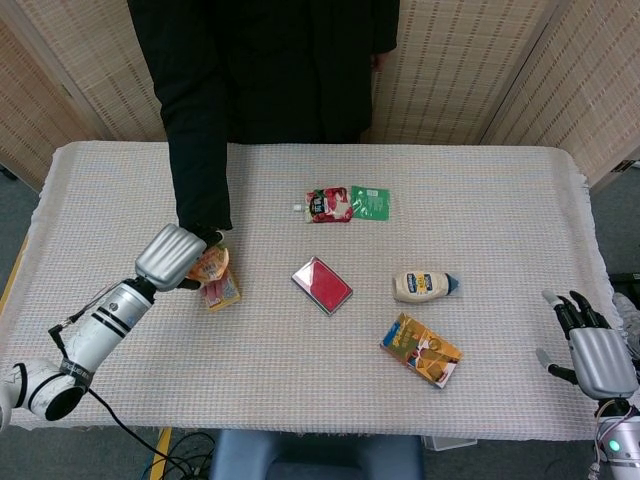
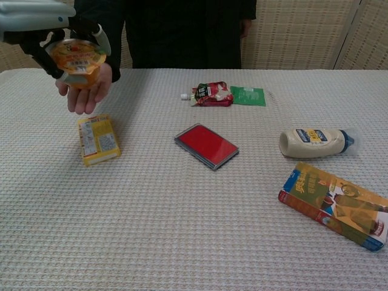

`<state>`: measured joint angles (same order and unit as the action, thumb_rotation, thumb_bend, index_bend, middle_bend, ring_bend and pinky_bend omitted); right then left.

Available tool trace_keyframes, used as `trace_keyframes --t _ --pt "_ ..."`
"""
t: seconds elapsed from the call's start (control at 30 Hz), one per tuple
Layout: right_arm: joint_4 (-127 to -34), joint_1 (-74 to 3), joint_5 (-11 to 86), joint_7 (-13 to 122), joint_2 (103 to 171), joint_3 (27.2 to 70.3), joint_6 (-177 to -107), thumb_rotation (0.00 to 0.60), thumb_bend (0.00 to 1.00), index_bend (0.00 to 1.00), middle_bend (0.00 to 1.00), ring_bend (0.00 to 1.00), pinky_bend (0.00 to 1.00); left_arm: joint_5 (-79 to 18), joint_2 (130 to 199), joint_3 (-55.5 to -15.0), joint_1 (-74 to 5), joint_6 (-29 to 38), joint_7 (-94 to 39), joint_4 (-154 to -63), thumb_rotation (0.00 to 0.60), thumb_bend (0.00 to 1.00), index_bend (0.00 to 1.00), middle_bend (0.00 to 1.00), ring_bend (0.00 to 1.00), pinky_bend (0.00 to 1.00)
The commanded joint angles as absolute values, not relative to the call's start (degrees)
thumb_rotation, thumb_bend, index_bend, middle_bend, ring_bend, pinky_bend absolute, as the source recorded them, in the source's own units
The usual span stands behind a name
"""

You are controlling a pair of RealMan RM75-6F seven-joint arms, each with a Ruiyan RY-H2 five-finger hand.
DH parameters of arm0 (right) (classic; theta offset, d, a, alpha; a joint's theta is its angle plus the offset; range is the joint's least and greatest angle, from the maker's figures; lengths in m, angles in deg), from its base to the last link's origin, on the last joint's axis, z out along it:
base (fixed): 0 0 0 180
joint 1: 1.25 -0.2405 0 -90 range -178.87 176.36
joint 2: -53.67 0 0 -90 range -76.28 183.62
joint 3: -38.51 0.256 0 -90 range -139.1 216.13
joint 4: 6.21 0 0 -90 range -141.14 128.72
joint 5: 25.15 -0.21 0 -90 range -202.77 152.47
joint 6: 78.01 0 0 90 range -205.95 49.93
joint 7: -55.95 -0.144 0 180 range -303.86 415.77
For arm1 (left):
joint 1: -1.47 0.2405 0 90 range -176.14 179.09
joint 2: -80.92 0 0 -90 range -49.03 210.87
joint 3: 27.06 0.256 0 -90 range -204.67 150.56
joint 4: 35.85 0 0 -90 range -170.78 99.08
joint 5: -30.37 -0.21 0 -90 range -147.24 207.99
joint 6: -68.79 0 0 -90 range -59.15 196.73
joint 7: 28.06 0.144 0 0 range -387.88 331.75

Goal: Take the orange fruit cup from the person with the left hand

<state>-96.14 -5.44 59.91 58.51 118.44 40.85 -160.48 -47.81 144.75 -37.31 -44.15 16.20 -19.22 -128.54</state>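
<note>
The orange fruit cup (image 2: 76, 59) is tilted, its printed lid facing the chest camera, just above the person's open palm (image 2: 86, 96). My left hand (image 2: 37, 21) comes in from the left and grips the cup, with fingers (image 2: 100, 40) on both sides of it. In the head view most of the cup (image 1: 211, 266) shows just right of my left hand, below the person's black sleeve (image 1: 198, 130). I cannot tell whether the cup still touches the palm. My right hand (image 1: 592, 349) hangs over the table's right edge, near the front corner, fingers spread, holding nothing.
A yellow box (image 2: 97, 140) lies right under the handover spot. A red flat case (image 2: 207, 145) sits mid-table, a mayonnaise bottle (image 2: 315, 142) and an orange carton (image 2: 337, 205) to the right, a red pouch (image 2: 212, 94) and a green packet (image 2: 247, 96) at the back.
</note>
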Motion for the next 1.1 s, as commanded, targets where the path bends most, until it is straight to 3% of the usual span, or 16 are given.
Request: trace_keyframes --t 0.03,0.4,0.63,1.1 --pt "-96.1 -5.5 59.9 58.5 118.4 40.9 -160.4 0.600 0.26 0.10 0.18 0.11 0.24 -52.2 140.9 -36.3 -40.9 11.4 -24.1 -131.9 0.600 0.36 0.59 0.52 0.51 0.74" --pt "-95.7 -6.4 60.3 58.2 118.7 40.9 -159.2 0.600 0.26 0.10 0.19 0.11 0.24 -60.1 135.8 -29.8 -33.3 4.9 -28.3 -135.9 0.600 0.36 0.59 0.52 0.51 0.74" --pt "-95.5 -6.6 60.8 57.8 118.7 40.9 -159.2 0.600 0.26 0.10 0.20 0.11 0.24 -60.0 140.8 -26.9 -31.1 6.2 -30.2 -130.4 0.600 0.36 0.58 0.52 0.51 0.74" --pt "-96.0 -6.2 60.9 58.0 118.3 40.7 -160.0 0.600 0.26 0.10 0.20 0.11 0.24 -55.4 153.0 -27.1 -30.3 9.2 -32.6 -115.3 0.600 0.36 0.56 0.52 0.51 0.74"
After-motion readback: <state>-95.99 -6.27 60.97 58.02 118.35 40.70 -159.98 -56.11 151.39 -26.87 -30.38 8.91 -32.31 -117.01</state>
